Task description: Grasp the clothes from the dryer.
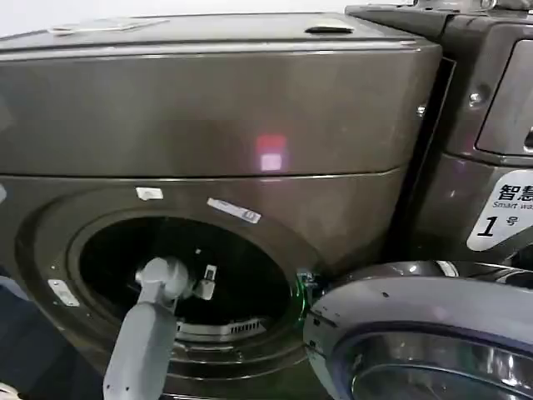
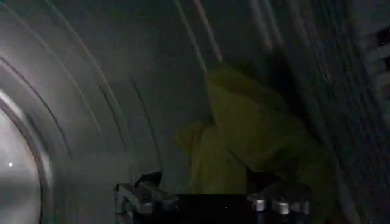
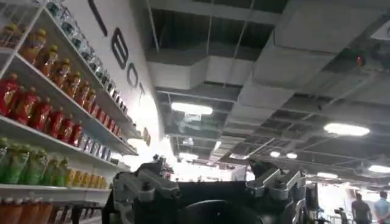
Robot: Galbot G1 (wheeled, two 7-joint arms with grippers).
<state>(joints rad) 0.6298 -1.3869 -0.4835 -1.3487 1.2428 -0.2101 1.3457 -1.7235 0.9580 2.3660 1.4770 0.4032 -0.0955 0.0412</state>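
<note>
One arm is in play: the left arm (image 1: 150, 333) reaches up from the lower left and through the round porthole (image 1: 187, 267) of the dryer (image 1: 216, 125), its wrist inside the dark opening. In the left wrist view the left gripper (image 2: 213, 204) sits with its two fingers (image 2: 137, 198) spread wide apart and nothing between them. The clothes (image 2: 250, 140), a crumpled yellow-green piece of fabric, lie just ahead of the claw, heaped against the ribbed drum wall (image 2: 91, 109) and nearer the one finger than the other; whether that finger touches the cloth I cannot tell. That fabric is what the drum holds.

Over to the machine: dark bronze-grey flat front, white stickers (image 1: 233, 210) along the porthole's upper rim, the door (image 1: 425, 333) swung open at the lower right corner. A second machine (image 1: 491, 125) stands just beside it on the right, wearing a white label marked "1" (image 1: 504, 212).

Meanwhile the right gripper (image 3: 207, 195) points up at the ceiling (image 3: 274, 73), fingers parted and empty, with shelves of bottled drinks (image 3: 42, 109) alongside and strip lights (image 3: 192, 108) overhead.
</note>
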